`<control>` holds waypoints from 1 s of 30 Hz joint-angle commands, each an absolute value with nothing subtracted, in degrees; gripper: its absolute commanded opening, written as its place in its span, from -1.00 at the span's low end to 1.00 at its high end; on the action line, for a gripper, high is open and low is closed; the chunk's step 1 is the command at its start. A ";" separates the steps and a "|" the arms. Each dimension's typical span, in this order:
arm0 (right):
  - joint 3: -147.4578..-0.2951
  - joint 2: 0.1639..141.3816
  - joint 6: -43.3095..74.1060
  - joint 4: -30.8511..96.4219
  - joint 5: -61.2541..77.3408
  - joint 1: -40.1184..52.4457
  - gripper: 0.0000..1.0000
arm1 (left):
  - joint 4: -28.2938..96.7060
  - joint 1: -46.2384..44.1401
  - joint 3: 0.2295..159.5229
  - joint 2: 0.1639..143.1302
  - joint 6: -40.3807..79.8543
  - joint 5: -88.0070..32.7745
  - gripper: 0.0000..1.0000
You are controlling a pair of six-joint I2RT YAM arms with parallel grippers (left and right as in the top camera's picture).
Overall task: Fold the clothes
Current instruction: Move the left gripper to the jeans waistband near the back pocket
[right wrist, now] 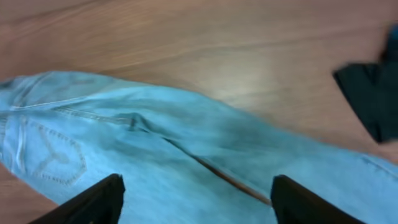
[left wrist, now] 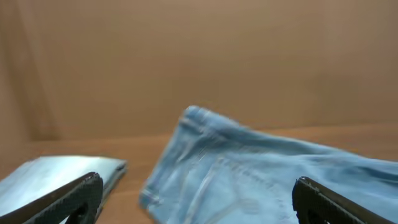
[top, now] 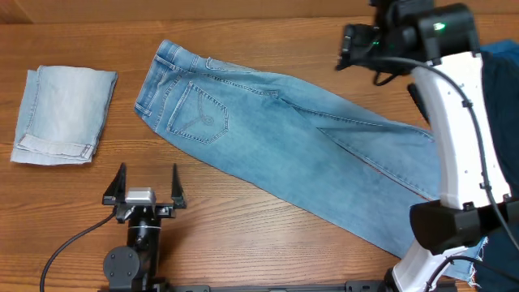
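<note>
Long light-blue jeans (top: 292, 138) lie flat and diagonal on the table, waistband at upper left, legs running to lower right; a stitched back pocket (top: 199, 113) faces up. They also show in the left wrist view (left wrist: 261, 174) and the right wrist view (right wrist: 186, 149). A folded paler denim piece (top: 61, 113) lies at far left, also in the left wrist view (left wrist: 56, 177). My left gripper (top: 146, 182) is open and empty, near the table's front, short of the waistband. My right gripper (right wrist: 196, 199) is open and empty, held high near the jeans' back edge.
A dark navy garment (top: 499, 89) lies at the right edge behind the right arm (top: 454, 138); it shows in the right wrist view (right wrist: 373, 93). The wooden table (top: 268, 235) has bare wood in front of the jeans and along the back.
</note>
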State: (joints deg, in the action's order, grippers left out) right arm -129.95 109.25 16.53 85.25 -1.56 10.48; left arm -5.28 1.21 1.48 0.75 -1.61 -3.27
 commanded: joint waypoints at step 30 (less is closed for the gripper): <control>-130.47 110.50 14.90 84.60 0.05 5.69 0.64 | 74.63 1.48 108.12 109.97 -4.56 -12.67 1.00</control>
State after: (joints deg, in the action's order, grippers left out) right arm -129.95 110.21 15.20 84.31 -0.21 6.00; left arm 76.31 1.21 106.91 103.92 -3.18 -11.81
